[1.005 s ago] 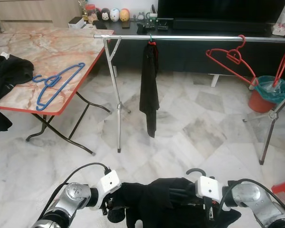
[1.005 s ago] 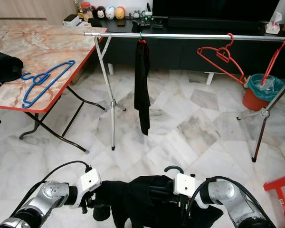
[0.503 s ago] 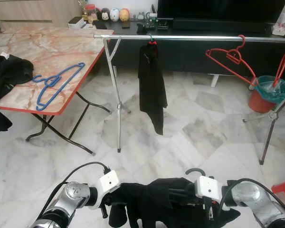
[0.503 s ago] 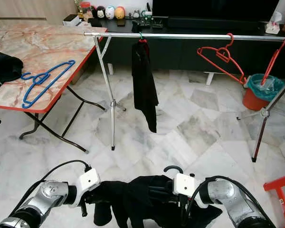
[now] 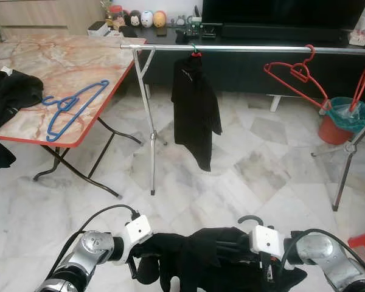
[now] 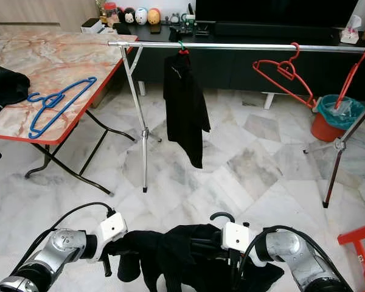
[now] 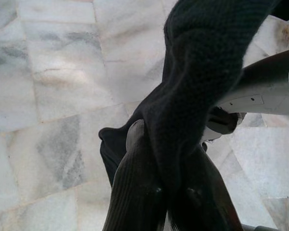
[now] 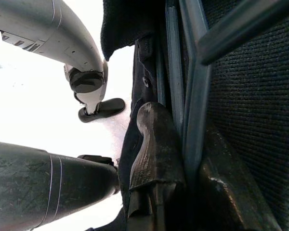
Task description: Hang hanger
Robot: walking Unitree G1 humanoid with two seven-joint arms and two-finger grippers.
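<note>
Well short of the silver clothes rail (image 5: 231, 47), the left gripper (image 7: 169, 169) pinches the black knitted garment (image 5: 201, 258); the right gripper (image 8: 183, 159) clamps its dark plastic hanger (image 8: 190, 96).

Black knit garment (image 7: 202, 72) coarse, matt cloth; dark hanger (image 8: 190, 96) smooth plastic bars, slight sheen; gripper fingers (image 8: 154, 154) ribbed matt black rubber; arms brushed silver metal; floor (image 5: 243, 170) polished grey-white marble tiles, glossy; clothes rail (image 5: 231, 47) shiny chromed metal; table (image 5: 61, 61) glossy marble-look top, red edge; blue hanger (image 5: 70, 108) and red hanger (image 5: 295, 74) smooth plastic.
</note>
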